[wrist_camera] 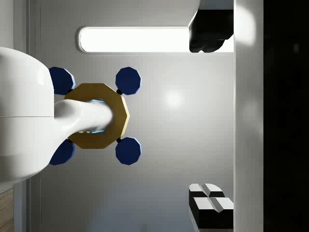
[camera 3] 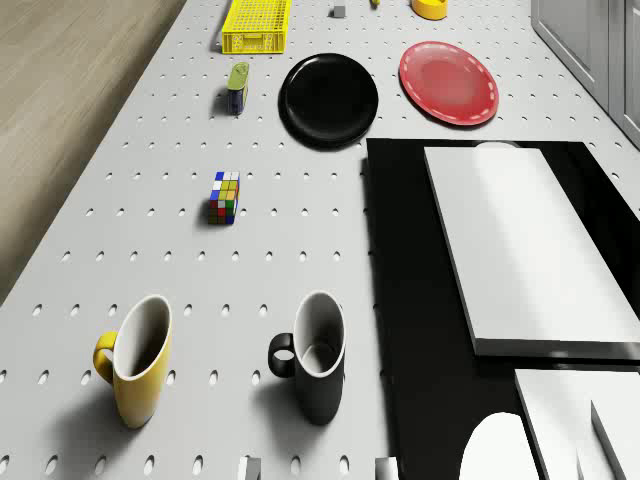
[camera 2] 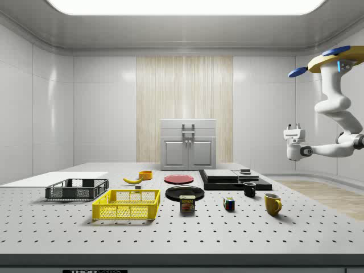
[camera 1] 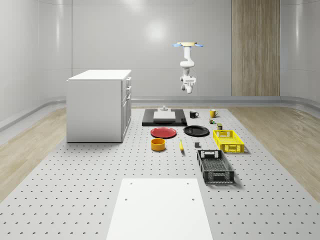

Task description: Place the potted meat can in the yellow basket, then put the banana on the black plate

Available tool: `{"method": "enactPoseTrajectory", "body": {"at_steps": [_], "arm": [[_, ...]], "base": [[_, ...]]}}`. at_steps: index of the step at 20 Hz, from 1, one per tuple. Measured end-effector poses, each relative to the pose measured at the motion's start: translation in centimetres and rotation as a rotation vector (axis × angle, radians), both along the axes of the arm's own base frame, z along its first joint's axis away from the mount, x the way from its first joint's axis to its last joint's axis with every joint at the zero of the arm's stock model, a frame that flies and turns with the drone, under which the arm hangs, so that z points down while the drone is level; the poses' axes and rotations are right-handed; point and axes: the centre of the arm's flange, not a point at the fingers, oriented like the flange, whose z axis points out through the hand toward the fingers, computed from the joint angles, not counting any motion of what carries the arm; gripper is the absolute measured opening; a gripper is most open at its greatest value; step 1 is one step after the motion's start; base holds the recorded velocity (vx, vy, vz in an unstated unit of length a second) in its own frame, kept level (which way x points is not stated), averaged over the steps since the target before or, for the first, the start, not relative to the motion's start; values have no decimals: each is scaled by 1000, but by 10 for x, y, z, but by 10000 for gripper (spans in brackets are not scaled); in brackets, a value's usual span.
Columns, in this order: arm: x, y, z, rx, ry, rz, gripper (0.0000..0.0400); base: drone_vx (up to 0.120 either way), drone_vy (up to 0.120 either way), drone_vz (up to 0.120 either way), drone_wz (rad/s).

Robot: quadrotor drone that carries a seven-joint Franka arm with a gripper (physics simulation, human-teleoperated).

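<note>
Aloft: drone (camera 1: 188, 45) hovers high over the far end of the surface (camera 1: 75, 200), above the mugs and the mat's edge.
Arm: hangs from the drone, folded, well clear of everything on the surface.
End effector (camera 2: 293, 127): turned upward toward the drone's underside; released, fingers (wrist_camera: 208, 38) apart, nothing between them.
Clock reference: dial laid on the whole-scene view, 12 toward the far wall.
Can (camera 1: 218, 126): upright on the surface, just outside the yellow basket (camera 1: 228, 141) at its 11 o'clock; at 3 to 4 o'clock of the black plate (camera 1: 196, 131), not touching it.
Yellow basket: on the surface at 4 o'clock of the black plate; no item seen inside.
Banana (camera 1: 181, 145): flat on the surface at 7 o'clock of the black plate, apart from it; at 3 o'clock of the orange bowl (camera 1: 158, 144).
Black plate: bare, at 3 o'clock of the red plate (camera 1: 164, 132).
Cube (camera 1: 212, 121): at 11 o'clock of the can, near it.
Black mug (camera 1: 193, 114): upright, at 12 o'clock of the black plate.
Yellow mug (camera 1: 212, 113): upright, at 3 o'clock of the black mug.
Mat (camera 1: 164, 120): black, with a white slab on it, at 12 o'clock of the red plate.
Black basket (camera 1: 215, 166): at 7 o'clock of the yellow basket.
Cabinet (camera 1: 100, 105): white, at 9 o'clock of the mat.
</note>
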Motion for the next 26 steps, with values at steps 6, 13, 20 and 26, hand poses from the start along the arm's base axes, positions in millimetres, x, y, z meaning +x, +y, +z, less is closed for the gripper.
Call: {"method": "enactPoseTrajectory", "body": {"at_steps": [6, 13, 20, 26], "arm": [[-4, 0, 43, 0, -5, 0, 400], [-1, 0, 78, 0, -10, 0, 400], [0, 0, 90, 0, -16, 0, 400], [-1, 0, 93, 0, -20, 0, 400]], "base": [[0, 0, 0, 0], [0, 0, 0, 0], [0, 0, 0, 0], [0, 0, 0, 0]]}}
